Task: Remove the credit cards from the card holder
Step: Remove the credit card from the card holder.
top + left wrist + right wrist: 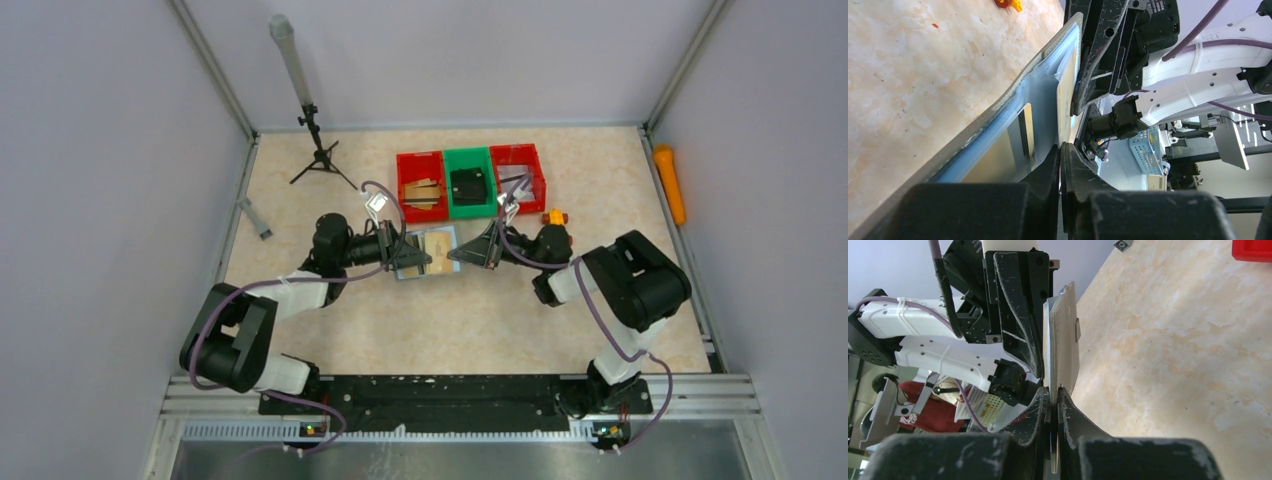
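1. Top external view: the card holder (432, 268) is spread open near the middle of the table (480, 320). Its long axis runs left to right and its pockets face up, with a tan card (437, 245) showing in them. It is held up clear of the table.
2. Both arms reach forward and inward with low, nearly level forearms. They meet head-on at the holder, the left at its middle, the right at its right end.
3. The left gripper (1061, 147) has its fingers together, closed on a card or pocket edge at the holder's middle. From its wrist camera the grey outer skin faces the table and the silvery-blue pockets face away.
4. The right gripper (1053, 392) has its jaws pinched tight on the thin right edge of the holder, near the small tab (1077, 330). I cannot tell whether a card is caught in that pinch.
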